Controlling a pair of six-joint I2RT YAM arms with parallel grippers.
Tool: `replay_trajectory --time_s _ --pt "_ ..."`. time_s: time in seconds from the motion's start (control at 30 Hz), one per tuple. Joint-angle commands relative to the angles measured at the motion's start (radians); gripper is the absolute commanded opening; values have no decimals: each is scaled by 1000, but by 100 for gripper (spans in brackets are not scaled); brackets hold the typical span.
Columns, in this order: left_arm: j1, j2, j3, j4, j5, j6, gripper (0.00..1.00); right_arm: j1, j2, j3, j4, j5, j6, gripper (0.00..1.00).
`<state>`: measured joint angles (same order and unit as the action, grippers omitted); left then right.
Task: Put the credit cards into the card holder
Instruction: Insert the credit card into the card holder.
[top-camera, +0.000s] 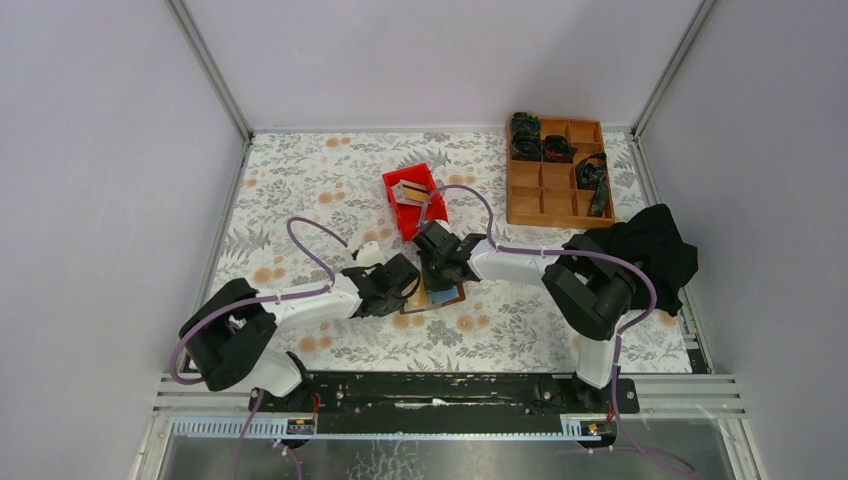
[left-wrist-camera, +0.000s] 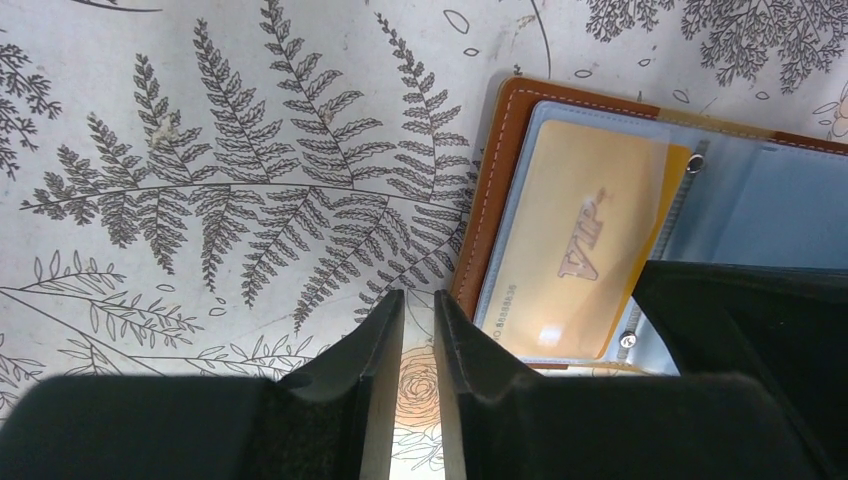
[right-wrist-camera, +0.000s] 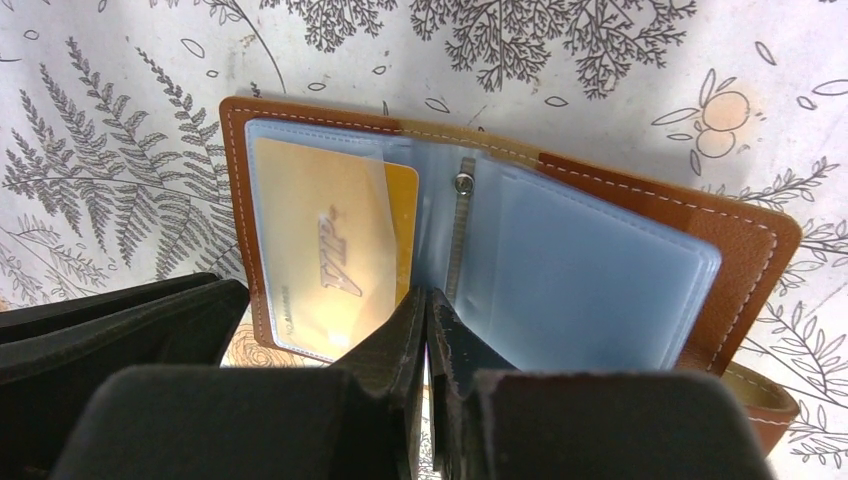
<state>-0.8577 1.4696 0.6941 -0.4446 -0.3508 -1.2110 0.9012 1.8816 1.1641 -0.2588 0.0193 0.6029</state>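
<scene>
The brown card holder (top-camera: 437, 298) lies open on the floral table, clear pockets up. A gold VIP credit card (right-wrist-camera: 320, 240) sits in its left pocket, its right edge sticking out toward the spine; it also shows in the left wrist view (left-wrist-camera: 580, 230). My right gripper (right-wrist-camera: 427, 297) is shut, its tips together at the near end of the spine. My left gripper (left-wrist-camera: 419, 300) is empty, its jaws a narrow gap apart, over the table just left of the holder's brown edge (left-wrist-camera: 497, 150). Another card (top-camera: 408, 190) lies in the red bin.
The red bin (top-camera: 425, 215) sits behind the card holder. An orange-brown compartment tray (top-camera: 555, 205) with dark parts stands at the back right. A black cloth (top-camera: 650, 250) lies at the right edge. The right gripper's body (left-wrist-camera: 750, 330) shows beside the left one.
</scene>
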Motion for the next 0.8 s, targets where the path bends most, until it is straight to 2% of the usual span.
replay_trajectory --time_s 0.0,0.3,0.47,0.67,0.77 --pt "-14 52 -39 58 64 -13 25 22 -28 14 -82 33 -7 11" --pt "-11 -13 -11 -56 -11 10 30 -5 -85 49 -120 101 -61 29" --pt "-8 -51 0 -93 -42 16 33 -5 -95 83 -131 111 -83 36" --pt "0 -157 53 -168 -121 51 46 -14 -121 152 -145 136 -142 42" --pt "3 -240 100 -204 -191 90 57 -22 -131 204 -146 153 -202 51"
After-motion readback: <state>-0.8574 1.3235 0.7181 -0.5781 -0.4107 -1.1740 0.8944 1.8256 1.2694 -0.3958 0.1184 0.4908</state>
